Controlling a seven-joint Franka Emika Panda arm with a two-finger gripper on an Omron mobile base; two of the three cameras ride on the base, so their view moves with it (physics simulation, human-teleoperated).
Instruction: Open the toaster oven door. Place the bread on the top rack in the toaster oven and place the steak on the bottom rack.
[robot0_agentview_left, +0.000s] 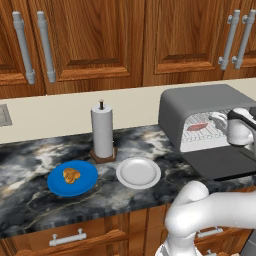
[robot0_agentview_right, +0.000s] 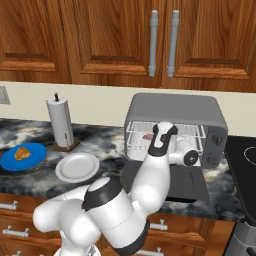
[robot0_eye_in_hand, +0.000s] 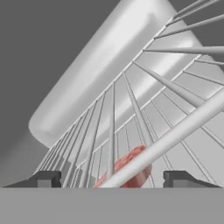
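Fig.: Toaster oven on the marble counter, its door dropped flat toward the robot so both wire racks can be reached from the front. Steak lies inside on a rack; from the left base view it looks like the lower shelf, though which rack bears it can't be told for certain. In the hand view the steak shows through the wires, low and between the finger tips. Gripper reaches into the oven mouth, jaws spread wide, nothing between them: released, as judged from the gap either side of the meat. Bread sits on the blue plate at the counter's left, well apart from the oven, so the top rack is unfilled. Empty white plate lies between blue plate and oven, probably where the steak came from. Paper-towel roll stands upright behind both plates. No brands, labels or legible writing anywhere; oven knobs are too small to read.
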